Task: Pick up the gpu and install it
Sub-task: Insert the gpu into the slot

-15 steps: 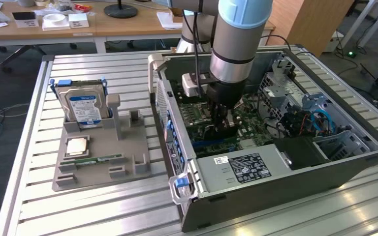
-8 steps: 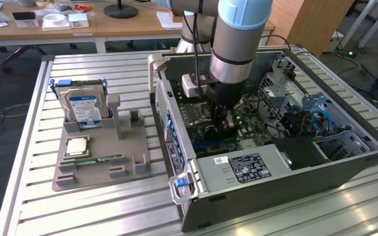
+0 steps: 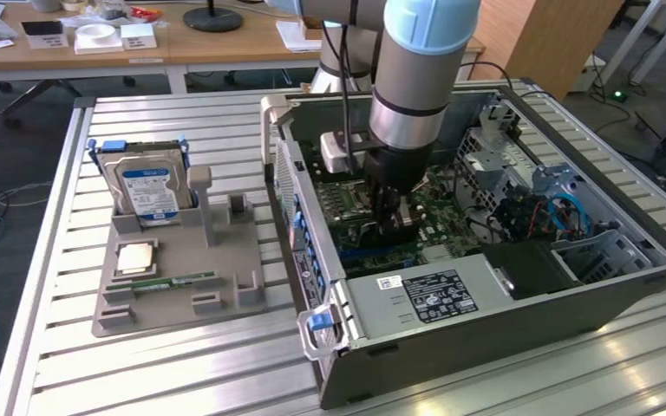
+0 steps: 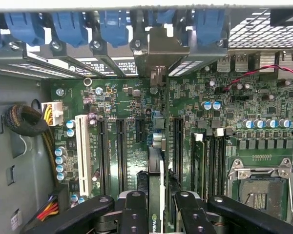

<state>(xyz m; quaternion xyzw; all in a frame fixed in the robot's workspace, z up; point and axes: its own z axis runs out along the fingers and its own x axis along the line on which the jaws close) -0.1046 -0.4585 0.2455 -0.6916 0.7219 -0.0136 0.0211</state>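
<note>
The gpu (image 4: 155, 195) stands on edge over the motherboard (image 4: 136, 105), lined up with an expansion slot so it can seat, its bracket toward the rear openings. The gripper (image 4: 157, 207) is clamped on its upper edge, inside the open computer case (image 3: 610, 286).

access: computer case (image 3: 610, 286) open on top, claw (image 3: 394, 227) down inside | tight: case walls around, blue clips (image 4: 71, 27) along slot edge, cable bundle (image 4: 27, 122) at side | crowded: motherboard (image 4: 224, 112) slots under claw | free: surface (image 3: 171, 364) strip near holder tray (image 3: 166, 299)
</note>
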